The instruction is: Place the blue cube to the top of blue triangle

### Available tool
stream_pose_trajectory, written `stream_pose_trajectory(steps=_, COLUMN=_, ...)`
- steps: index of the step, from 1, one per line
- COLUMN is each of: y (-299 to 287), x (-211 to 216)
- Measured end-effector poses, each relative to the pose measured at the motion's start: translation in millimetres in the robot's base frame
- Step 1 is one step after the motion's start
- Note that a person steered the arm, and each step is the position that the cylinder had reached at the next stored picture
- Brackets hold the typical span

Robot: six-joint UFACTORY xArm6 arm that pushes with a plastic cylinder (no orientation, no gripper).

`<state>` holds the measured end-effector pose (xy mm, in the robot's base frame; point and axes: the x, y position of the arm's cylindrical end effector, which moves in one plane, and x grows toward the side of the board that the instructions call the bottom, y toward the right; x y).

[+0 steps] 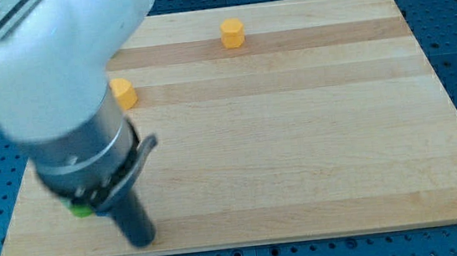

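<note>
Blue cube and blue triangle are both failing to show clearly, with only a sliver of a blue block visible just left of the rod — possibly they are lying behind the arm's bulk at the view's left, but I cannot tell. My tip (143, 240) is moving near the desk's (313, 137) bottom-left corner, touching no visible block; a green block (79, 210) is peeking out beside the rod, shape unclear. Moving right, a yellow block (124, 93) is sitting partly hidden by the arm, and another yellow block (233, 33) is standing near the top edge. The end effector is a bare rod, holding nothing. Progress is impossible to judge — seemingly everything is remaining to do.
</note>
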<state>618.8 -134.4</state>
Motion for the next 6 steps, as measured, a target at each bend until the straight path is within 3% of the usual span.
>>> stream_pose_trajectory(steps=1, y=-57, x=-18)
stream_pose_trajectory(steps=2, y=-91, x=-68)
stream_pose_trajectory(steps=3, y=-36, x=-70)
stream_pose_trajectory(steps=4, y=-26, x=-70)
stream_pose_trajectory(steps=5, y=-43, x=-70)
stream_pose_trajectory(steps=6, y=-98, x=-58)
